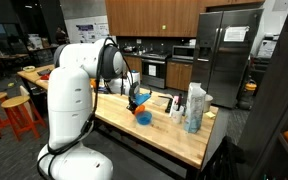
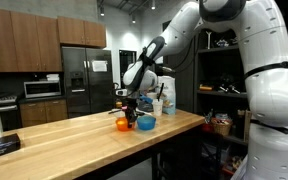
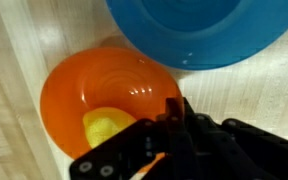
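In an exterior view, the gripper [image 1: 134, 99] is seen held low over the wooden counter [image 1: 169, 138], right above the orange bowl [image 1: 131, 105]. The blue bowl [image 1: 143, 118] is set just beside the orange one. A white cup with utensils and a tall bag are stood a little way off on the same top, and a grey fridge [image 1: 227, 50] is seen behind. How the fingers stand cannot be told from here.

In an exterior view, the gripper [image 2: 127, 113] is again seen down at the orange bowl [image 2: 122, 124], with the blue bowl [image 2: 146, 123] close against it. Both bowls are seen resting on the wooden counter [image 2: 74, 142]. Nothing is lifted.

In the wrist view, the orange bowl [image 3: 84, 85] is looked at from above. A yellow thing [image 3: 108, 128] is seen lying inside it, on the gripper's side. The gripper [image 3: 172, 115] is held over the bowl's rim with its black fingers pressed together. The rim is pinched between them. The part of the blue bowl [image 3: 204, 30] that is shown looks empty.

It is judged that the yellow thing is already put in the orange bowl, so that part looks done. The gripper is not yet lifted away from the bowl.
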Robot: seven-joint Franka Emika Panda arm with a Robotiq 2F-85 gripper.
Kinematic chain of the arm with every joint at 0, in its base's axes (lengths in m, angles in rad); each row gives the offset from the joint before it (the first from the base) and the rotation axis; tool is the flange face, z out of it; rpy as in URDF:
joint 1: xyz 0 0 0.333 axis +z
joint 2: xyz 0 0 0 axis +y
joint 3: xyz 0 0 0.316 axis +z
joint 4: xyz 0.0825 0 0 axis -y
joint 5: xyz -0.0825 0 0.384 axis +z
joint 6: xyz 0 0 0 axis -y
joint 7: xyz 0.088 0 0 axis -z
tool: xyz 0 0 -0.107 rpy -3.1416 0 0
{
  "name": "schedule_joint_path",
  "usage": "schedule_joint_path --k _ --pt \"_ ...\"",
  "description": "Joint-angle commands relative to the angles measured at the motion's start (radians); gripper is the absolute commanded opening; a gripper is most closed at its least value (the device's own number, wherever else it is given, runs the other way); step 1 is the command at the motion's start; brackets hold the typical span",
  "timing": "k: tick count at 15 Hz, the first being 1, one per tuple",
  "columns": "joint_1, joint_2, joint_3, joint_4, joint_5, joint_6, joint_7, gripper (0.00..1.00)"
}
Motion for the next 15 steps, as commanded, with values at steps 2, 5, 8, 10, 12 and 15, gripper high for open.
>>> schedule_joint_path --k 2,5,8,10,12,15 --pt "-0.018 -0.025 -0.006 -0.071 -0.03 0.014 0.038 0.01" --pt "-0.027 -0.023 0.009 -0.071 0.002 0.019 -0.002 0.01" --pt "-0.04 -0.02 0.035 -0.069 0.06 0.029 -0.076 0.01" --pt "-0.053 -0.018 0.053 -0.069 0.113 0.037 -0.148 0.01" --pt "-0.063 -0.016 0.068 -0.068 0.17 0.036 -0.223 0.01" --pt "-0.066 -0.014 0.077 -0.065 0.23 0.027 -0.3 0.01"
